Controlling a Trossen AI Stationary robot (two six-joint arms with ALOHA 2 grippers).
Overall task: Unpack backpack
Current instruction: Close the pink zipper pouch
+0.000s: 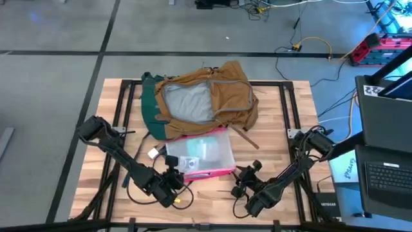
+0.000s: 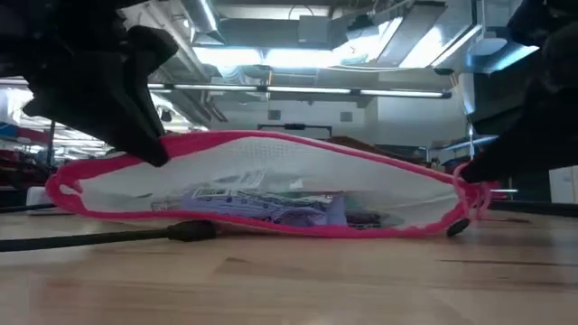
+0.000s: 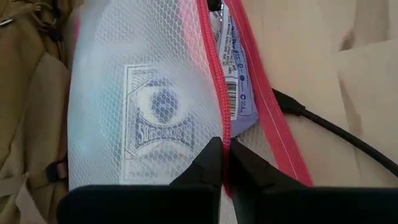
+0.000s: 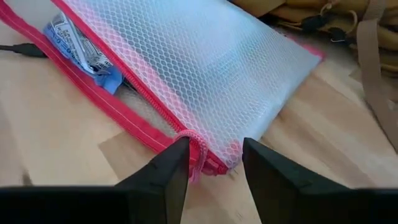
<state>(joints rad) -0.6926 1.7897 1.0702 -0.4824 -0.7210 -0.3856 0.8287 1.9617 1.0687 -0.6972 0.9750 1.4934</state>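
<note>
Left wrist view shows the left gripper (image 3: 222, 163) with its 2 fingers (image 3: 205, 167) pressed together on the pink zipper edge of the clear mesh pouch (image 3: 143, 93), at the pouch's near long side. Through the mesh a box with a blue printed face (image 3: 160, 124) and a barcoded packet (image 3: 236, 93) lie inside the pouch. A thin black cable (image 3: 336, 130) runs over the table (image 3: 367, 74) just beside that zipper edge.

At the pouch's other near corner the right gripper (image 4: 214, 163) has its 2 fingers spread apart, one on each side of the pink pull loop (image 4: 198, 149), not closed on it.

From above, the pouch lies flat on the table, its far edge touching the backpack (image 1: 235, 96). The backpack lies beyond the pouch, at the table's far middle, its top gaping to show grey lining (image 1: 188, 103), with no gripper on it.
</note>
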